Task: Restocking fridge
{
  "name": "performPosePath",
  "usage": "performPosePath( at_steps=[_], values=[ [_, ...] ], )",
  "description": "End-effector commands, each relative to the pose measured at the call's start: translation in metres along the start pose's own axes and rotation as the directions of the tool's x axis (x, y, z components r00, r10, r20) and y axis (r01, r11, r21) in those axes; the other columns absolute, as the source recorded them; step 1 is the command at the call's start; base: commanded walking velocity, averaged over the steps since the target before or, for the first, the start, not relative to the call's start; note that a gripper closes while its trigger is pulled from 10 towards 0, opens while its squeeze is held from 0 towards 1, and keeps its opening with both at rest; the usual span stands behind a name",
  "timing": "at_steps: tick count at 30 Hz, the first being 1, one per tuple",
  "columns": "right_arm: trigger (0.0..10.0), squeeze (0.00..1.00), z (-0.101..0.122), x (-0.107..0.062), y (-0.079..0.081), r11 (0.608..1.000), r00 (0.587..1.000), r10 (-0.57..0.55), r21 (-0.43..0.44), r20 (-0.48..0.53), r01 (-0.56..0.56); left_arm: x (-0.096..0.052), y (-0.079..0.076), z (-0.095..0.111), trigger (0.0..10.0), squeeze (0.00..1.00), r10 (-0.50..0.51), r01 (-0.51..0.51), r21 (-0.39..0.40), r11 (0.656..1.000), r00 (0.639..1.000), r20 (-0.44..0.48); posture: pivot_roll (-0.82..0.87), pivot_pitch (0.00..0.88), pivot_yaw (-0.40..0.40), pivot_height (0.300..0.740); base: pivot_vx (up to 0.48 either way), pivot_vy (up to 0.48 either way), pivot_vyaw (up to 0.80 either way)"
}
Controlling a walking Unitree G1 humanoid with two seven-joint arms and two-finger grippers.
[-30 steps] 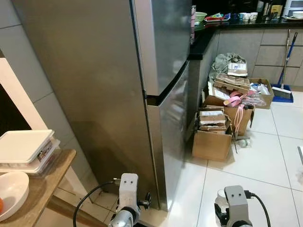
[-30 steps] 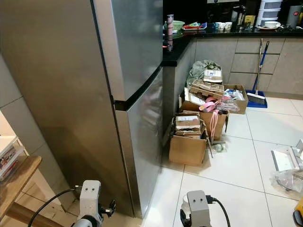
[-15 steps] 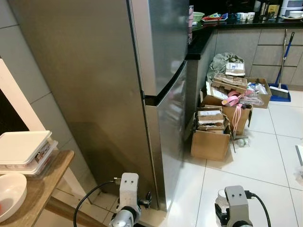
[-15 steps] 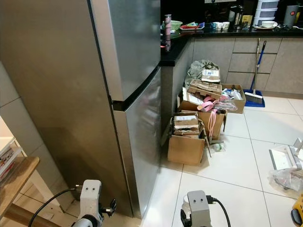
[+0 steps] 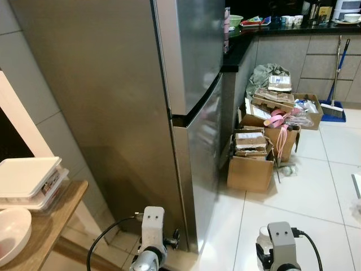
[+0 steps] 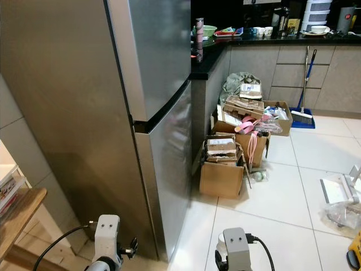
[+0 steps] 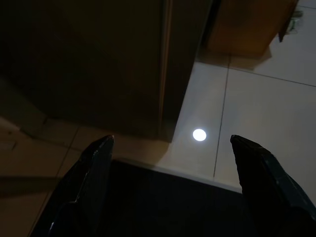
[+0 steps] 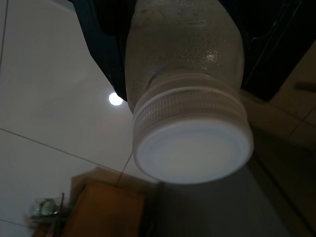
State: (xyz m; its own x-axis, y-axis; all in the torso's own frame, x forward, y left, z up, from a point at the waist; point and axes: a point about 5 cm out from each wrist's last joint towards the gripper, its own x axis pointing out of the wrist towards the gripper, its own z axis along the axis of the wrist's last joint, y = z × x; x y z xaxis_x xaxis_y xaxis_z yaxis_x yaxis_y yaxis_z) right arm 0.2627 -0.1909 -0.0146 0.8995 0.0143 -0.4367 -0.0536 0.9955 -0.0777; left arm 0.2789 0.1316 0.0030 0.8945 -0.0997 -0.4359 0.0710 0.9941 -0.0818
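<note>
The tall stainless-steel fridge (image 5: pixel 186 113) stands straight ahead with both doors shut; a dark seam separates the upper door from the lower one. Low at my right, my right gripper (image 8: pixel 192 91) is shut on a frosted plastic bottle (image 8: pixel 190 143) with a white screw cap, which also peeks out beside the right wrist (image 5: pixel 264 231). My left gripper (image 7: pixel 171 139) hangs low by the fridge's bottom corner, open, its black fingers (image 7: pixel 91 168) wide apart with nothing between them.
A wooden side table (image 5: pixel 51 220) at my left carries white lidded containers (image 5: pixel 28 178) and a bowl (image 5: pixel 14 231). Cardboard boxes (image 5: pixel 251 169) full of clutter sit right of the fridge under a black counter (image 5: pixel 293 25). A broom (image 5: pixel 335 84) leans further back. White tile floor (image 5: pixel 316 197) lies ahead on the right.
The whole picture has shifted slightly, so the camera moved a little. Both arms keep their places, and the bottle stays in the right gripper.
</note>
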Motion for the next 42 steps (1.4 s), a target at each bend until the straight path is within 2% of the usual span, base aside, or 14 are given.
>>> performPosePath(
  at_steps=[1, 10, 15, 23, 26, 29, 30, 34, 35, 39, 42],
  values=[
    [10.0, 0.00, 0.002, 0.000, 0.000, 1.000, 1.000, 0.003, -0.001, 0.014, -0.003, -0.002, 0.004, -0.002, 10.0, 0.00, 0.014, -0.014, -0.005, 1.000, 1.000, -0.002, -0.09, 0.046, 0.060, 0.740, 0.386, 0.000, 0.00],
    [10.0, 0.00, 0.002, 0.000, 0.000, 1.000, 1.000, 0.003, -0.001, 0.015, -0.003, -0.002, 0.004, -0.002, 10.0, 0.00, 0.013, -0.013, -0.001, 1.000, 1.000, 0.003, -0.09, 0.049, 0.059, 0.740, 0.337, 0.000, 0.00],
    [10.0, 0.00, 0.002, 0.000, 0.000, 1.000, 1.000, 0.002, 0.000, 0.015, -0.002, -0.002, 0.004, 0.001, 10.0, 0.00, 0.012, -0.012, 0.001, 1.000, 0.999, 0.033, -0.09, 0.048, 0.060, 0.740, 0.000, 0.000, 0.00],
    [10.0, 0.00, 0.001, -0.001, 0.000, 1.000, 1.000, 0.002, 0.000, 0.012, -0.002, -0.003, 0.003, 0.000, 10.0, 0.00, 0.003, -0.003, 0.009, 1.000, 1.000, 0.029, -0.09, 0.054, 0.060, 0.740, 0.000, 0.000, 0.00],
    [10.0, 0.00, -0.001, -0.002, -0.001, 1.000, 1.000, 0.001, 0.000, 0.007, -0.001, -0.006, 0.006, -0.008, 10.0, 0.00, -0.021, 0.020, 0.103, 0.994, 1.000, 0.004, -0.09, 0.053, 0.060, 0.740, 0.000, 0.000, 0.00],
    [10.0, 0.00, -0.003, -0.002, -0.001, 1.000, 1.000, 0.002, -0.001, 0.000, -0.002, -0.008, 0.009, -0.015, 10.0, 0.00, -0.024, 0.026, 0.141, 0.990, 1.000, -0.017, -0.09, 0.054, 0.061, 0.740, 0.000, 0.000, 0.00],
    [10.0, 0.00, -0.008, -0.004, -0.003, 1.000, 1.000, 0.000, -0.004, -0.022, 0.000, -0.012, 0.019, -0.025, 10.0, 0.00, 0.009, -0.001, 0.145, 0.989, 0.998, -0.056, -0.09, 0.054, 0.061, 0.740, 0.000, 0.000, 0.00],
    [10.0, 0.00, -0.015, -0.007, -0.006, 1.000, 0.999, -0.005, -0.011, -0.047, 0.004, -0.016, 0.028, -0.032, 10.0, 0.00, 0.062, -0.053, 0.100, 0.994, 0.995, -0.083, -0.09, 0.065, 0.057, 0.740, 0.000, 0.000, 0.00],
    [10.0, 0.00, -0.015, -0.007, -0.006, 1.000, 0.999, -0.005, -0.011, -0.047, 0.004, -0.016, 0.028, -0.032, 10.0, 0.00, 0.062, -0.053, 0.100, 0.994, 0.995, -0.083, -0.09, 0.065, 0.057, 0.740, 0.000, 0.000, 0.00],
    [10.0, 0.00, -0.015, -0.008, -0.006, 1.000, 0.999, -0.005, -0.009, -0.044, 0.004, -0.015, 0.026, -0.027, 10.0, 0.00, 0.067, -0.066, 0.013, 0.998, 0.996, -0.066, -0.09, 0.074, 0.057, 0.740, 0.000, -0.203, 0.00],
    [10.0, 0.00, -0.014, -0.007, -0.005, 1.000, 0.999, -0.005, -0.008, -0.042, 0.004, -0.014, 0.024, -0.025, 10.0, 0.00, 0.065, -0.064, 0.009, 0.998, 0.996, -0.060, -0.08, 0.078, 0.055, 0.740, 0.000, -0.480, 0.00]
  ],
)
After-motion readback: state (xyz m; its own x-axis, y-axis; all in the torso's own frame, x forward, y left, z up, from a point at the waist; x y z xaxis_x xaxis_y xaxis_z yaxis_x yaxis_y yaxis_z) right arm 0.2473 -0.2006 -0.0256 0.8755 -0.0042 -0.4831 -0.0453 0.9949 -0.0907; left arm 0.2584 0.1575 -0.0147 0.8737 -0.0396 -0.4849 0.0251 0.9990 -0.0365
